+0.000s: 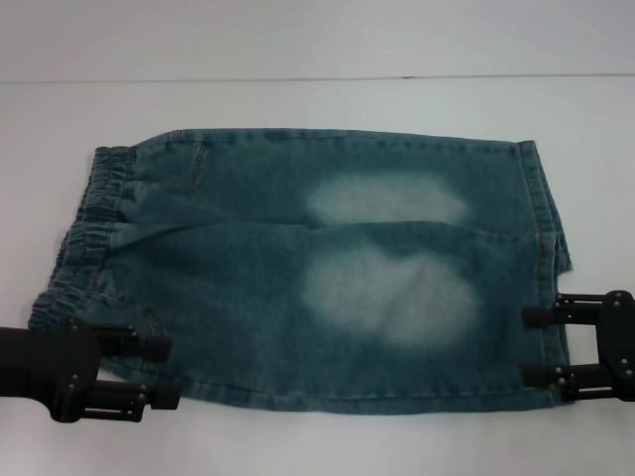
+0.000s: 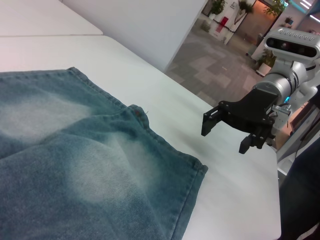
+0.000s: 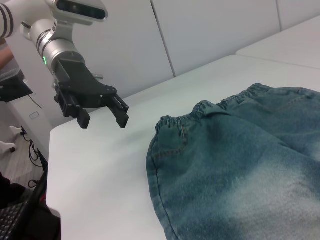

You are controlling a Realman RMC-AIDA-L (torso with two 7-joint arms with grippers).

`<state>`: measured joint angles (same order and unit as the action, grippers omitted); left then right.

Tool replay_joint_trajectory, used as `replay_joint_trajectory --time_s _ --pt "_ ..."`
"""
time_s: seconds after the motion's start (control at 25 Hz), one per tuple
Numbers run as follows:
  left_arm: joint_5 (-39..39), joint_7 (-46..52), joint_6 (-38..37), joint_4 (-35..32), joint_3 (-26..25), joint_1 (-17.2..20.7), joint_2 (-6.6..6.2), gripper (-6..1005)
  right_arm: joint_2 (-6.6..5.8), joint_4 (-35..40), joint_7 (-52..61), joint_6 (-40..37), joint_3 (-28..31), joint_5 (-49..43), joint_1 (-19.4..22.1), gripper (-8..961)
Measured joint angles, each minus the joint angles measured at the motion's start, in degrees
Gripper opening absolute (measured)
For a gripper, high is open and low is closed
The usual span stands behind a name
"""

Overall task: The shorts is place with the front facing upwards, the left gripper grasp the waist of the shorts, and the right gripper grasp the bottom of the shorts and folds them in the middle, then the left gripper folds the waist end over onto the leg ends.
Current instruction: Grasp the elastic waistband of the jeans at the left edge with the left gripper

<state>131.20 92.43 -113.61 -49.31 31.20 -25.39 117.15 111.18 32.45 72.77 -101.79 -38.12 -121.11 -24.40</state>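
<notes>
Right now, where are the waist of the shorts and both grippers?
waist of the shorts (image 1: 84, 233), head view, gathered elastic band.
left gripper (image 1: 164, 372), head view, between open fingertips.
right gripper (image 1: 533, 346), head view, between open fingertips.

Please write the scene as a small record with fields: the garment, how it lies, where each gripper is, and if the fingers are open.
garment: shorts, blue-green denim, two pale patches facing up
lay: spread flat on the white table
waist: gathered band, on the robot's left
leg hems: straight stitched edge, on the robot's right
left gripper: open, at the near waist corner, holding nothing
right gripper: open, at the near hem corner, holding nothing
fold: not yet begun
</notes>
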Motion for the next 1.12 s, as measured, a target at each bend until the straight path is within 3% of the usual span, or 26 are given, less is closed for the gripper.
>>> replay_joint_trajectory --time_s 0.52,0.84,1.12 --pt "1.2 1.2 2.1 -0.5 -0.1 0.0 -0.27 668 0.0 0.0 0.0 -0.1 -0.2 0.0 -0.3 793" --pt "9.8 5.4 11.4 -6.2 -4.1 -0.1 -1.32 638 -0.01 0.0 0.0 -0.1 -0.3 0.0 -0.3 792" --pt "13.1 7.9 21.4 -7.2 -3.6 0.2 -0.79 612 0.0 -0.3 0.0 0.1 -0.2 0.0 -0.2 791"
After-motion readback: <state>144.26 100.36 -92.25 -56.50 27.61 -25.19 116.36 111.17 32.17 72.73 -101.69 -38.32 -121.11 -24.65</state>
